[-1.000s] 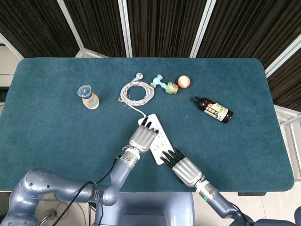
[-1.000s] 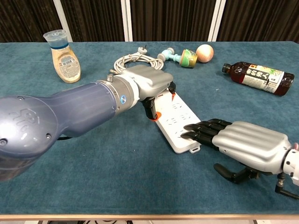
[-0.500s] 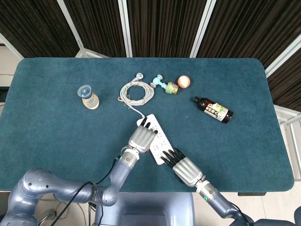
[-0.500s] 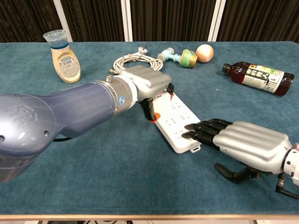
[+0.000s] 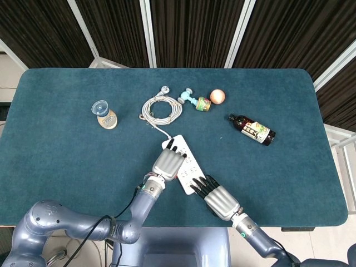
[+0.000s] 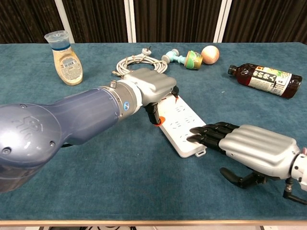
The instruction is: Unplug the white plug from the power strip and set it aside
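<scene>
Overhead, teal table (image 5: 67,161), dark curtains (image 5: 189,28).

Both views are evenly and brightly lit from overhead, with only soft, short shadows on the teal felt-covered surface (image 5: 67,161). The silver-backed left robot hand (image 6: 152,88) carries mild sheen. Focus is sharp throughout; the chest view bows slightly toward its edges.

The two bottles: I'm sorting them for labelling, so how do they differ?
The dark bottle lies on its side at the right; the pale bottle stands at the left. The dark one is long and slim, the pale one squat with a clear blue cap. Both carry labels.
</scene>
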### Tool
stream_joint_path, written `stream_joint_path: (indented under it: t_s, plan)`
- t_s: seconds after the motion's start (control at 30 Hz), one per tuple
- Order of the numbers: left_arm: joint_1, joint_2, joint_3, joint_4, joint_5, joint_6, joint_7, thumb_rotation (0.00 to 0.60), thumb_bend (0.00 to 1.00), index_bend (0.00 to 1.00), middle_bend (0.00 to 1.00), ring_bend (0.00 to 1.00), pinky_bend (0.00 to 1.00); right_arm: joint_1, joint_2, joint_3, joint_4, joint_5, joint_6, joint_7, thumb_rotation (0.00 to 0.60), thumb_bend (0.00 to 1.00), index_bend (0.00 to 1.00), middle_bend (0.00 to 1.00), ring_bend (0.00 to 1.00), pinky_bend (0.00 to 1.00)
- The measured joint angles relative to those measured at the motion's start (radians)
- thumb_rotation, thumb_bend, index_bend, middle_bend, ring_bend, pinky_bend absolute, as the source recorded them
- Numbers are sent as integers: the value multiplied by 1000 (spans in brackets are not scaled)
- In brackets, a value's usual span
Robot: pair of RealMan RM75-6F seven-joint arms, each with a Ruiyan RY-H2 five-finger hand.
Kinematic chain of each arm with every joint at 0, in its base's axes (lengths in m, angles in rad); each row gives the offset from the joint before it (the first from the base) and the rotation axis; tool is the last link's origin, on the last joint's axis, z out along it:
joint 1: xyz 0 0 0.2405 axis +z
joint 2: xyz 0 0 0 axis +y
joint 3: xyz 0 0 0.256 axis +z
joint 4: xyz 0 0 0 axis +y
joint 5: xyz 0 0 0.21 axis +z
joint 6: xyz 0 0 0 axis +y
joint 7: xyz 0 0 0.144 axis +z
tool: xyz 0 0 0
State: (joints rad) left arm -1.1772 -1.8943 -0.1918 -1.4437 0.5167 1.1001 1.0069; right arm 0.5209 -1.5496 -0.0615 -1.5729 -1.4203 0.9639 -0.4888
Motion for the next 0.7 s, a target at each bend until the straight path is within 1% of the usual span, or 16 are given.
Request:
stream_joint_path:
  t_s: [0.27, 0.6, 0.7]
  plan:
    - [0, -2, -10, 13, 7, -12, -1, 600, 421, 675, 744, 244, 74, 1, -4, 0, 4, 1, -1, -2, 600, 668, 58, 55, 0, 1]
    - [-22, -25, -42, 68, 2, -43, 3, 600, 427, 680, 749, 245, 76, -1, -8, -5, 8, 2, -2, -6, 600, 668, 59, 56, 0, 1]
    - [-23, -26, -43, 70, 2, -47, 3, 600, 427, 683, 754, 250, 76, -4, -6, -8, 6, 3, -1, -8, 600, 668, 61, 57, 0, 1]
